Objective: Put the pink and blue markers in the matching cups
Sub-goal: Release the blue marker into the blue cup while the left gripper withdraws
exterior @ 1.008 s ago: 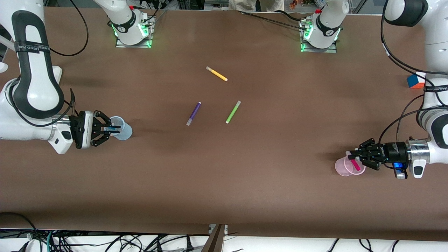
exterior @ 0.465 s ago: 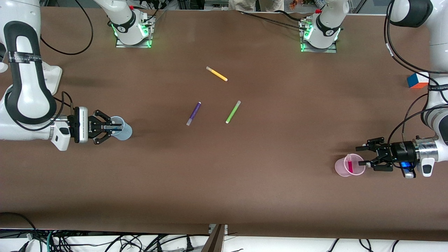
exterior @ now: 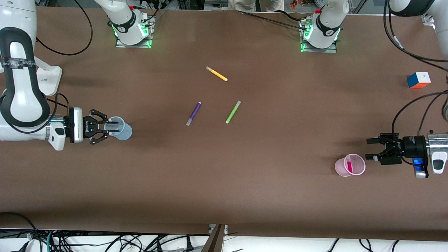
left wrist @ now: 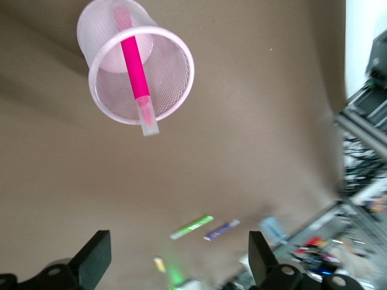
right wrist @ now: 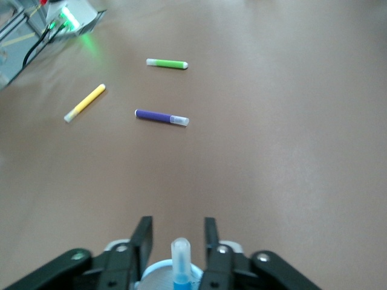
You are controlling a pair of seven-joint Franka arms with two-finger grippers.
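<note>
The pink marker [exterior: 349,165] stands in the pale pink cup [exterior: 340,168] near the left arm's end of the table. In the left wrist view the marker [left wrist: 134,60] leans in the cup [left wrist: 103,36] with its cap past the rim. My left gripper [exterior: 368,148] is open and empty beside the cup, clear of it; it also shows in the left wrist view [left wrist: 178,254]. My right gripper [exterior: 114,126] is at the pale blue cup [exterior: 124,131]. Its fingers stand slightly apart on either side of the blue marker [right wrist: 180,260], which stands in the cup [right wrist: 158,275].
A purple pen [exterior: 193,113], a lime-green pen [exterior: 233,111] and a yellow pen [exterior: 216,74] lie mid-table. A colour cube [exterior: 418,80] sits near the left arm's end.
My left gripper let go of the pink marker, which now stands in the pink cup, and drew back from it, open. My right gripper's fingers parted slightly around the blue marker.
</note>
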